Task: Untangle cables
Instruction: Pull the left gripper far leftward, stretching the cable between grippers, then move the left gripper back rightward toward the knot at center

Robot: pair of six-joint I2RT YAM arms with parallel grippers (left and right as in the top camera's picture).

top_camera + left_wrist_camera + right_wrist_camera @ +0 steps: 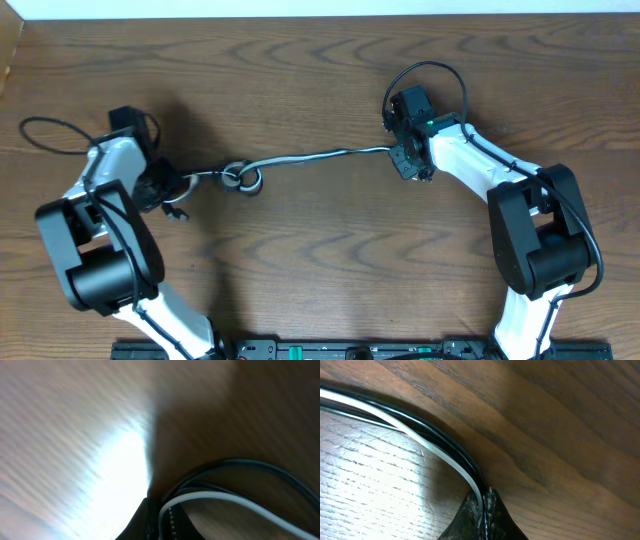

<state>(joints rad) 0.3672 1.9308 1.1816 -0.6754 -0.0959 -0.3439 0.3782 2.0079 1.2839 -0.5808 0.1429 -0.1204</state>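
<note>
Two claws, one bundle between them. Cables (pixel 300 158) are strung in a near-straight line across the middle of the table (pixel 330 260), running from the left side toward the centre right, closer to the far edge than the near one.

Right claw (pixel 403 157) is clamped on the cables. Its wrist view shows the two black cords and the white one (pixel 420 435) funnelling into closed fingertips (pixel 482 510), no gap.

Left claw (pixel 168 190) looks clamped on the other end. Its wrist view is blurred and glare-washed, but a white and a black cord (pixel 235 497) run into the dark finger mass (pixel 152 520) at the bottom edge, so I read it as gripping.

Knot (pixel 242 180): a small tight loop sits on the line, nearer the left claw and well apart from the right one.

A short plug (pixel 178 212) end hangs loose just beside the left claw, toward the near edge.

Why held this way, as a judgement:
- Gripping opposite ends and spreading them takes out slack.
- That leaves the tangle in one visible spot instead of a pile.
- The long right span is already parallel strands, so that part looks sorted.

Task looks partway done, since the knot is not undone. Pulling harder risks cinching the knot. The next move probably has the left claw pulling further left, drawing the cables taut.
</note>
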